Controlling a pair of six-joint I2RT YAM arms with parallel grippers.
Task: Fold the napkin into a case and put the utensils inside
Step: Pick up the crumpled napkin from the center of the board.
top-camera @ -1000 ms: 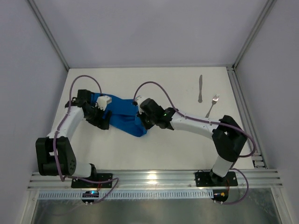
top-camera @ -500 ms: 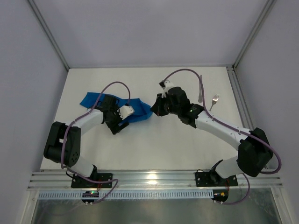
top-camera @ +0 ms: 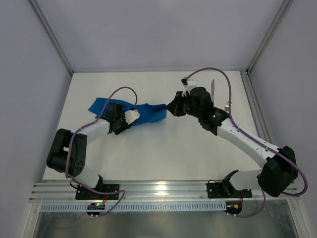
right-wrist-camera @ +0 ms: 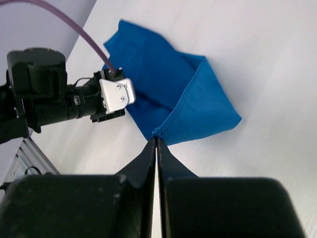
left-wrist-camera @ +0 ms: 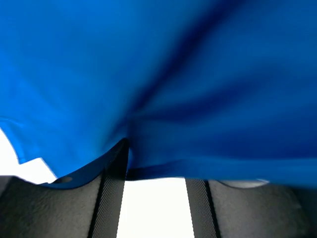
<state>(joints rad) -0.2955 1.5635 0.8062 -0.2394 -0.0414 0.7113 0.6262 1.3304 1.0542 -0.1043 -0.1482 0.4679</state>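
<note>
The bright blue napkin (top-camera: 148, 113) lies stretched and rumpled left of the table's middle. My right gripper (right-wrist-camera: 156, 139) is shut on one corner of the napkin (right-wrist-camera: 171, 91) and holds that corner up off the table at the cloth's right end (top-camera: 171, 109). My left gripper (top-camera: 131, 116) sits at the napkin's near edge, jaws apart. In the left wrist view its fingers (left-wrist-camera: 113, 198) show white table between them, and blue cloth (left-wrist-camera: 163, 74) covers the right one's tip. The knife (top-camera: 213, 85) and fork (top-camera: 228, 104) lie at the back right, partly hidden by the right arm.
Grey enclosure walls and metal frame posts (top-camera: 52, 39) bound the white table (top-camera: 163, 153). A metal rail (top-camera: 158, 187) runs along the near edge by the arm bases. Purple cables (top-camera: 208, 73) loop above both wrists.
My right gripper has carried the napkin corner right and farther back, drawing the cloth out. The left arm lowered its gripper toward the table.
</note>
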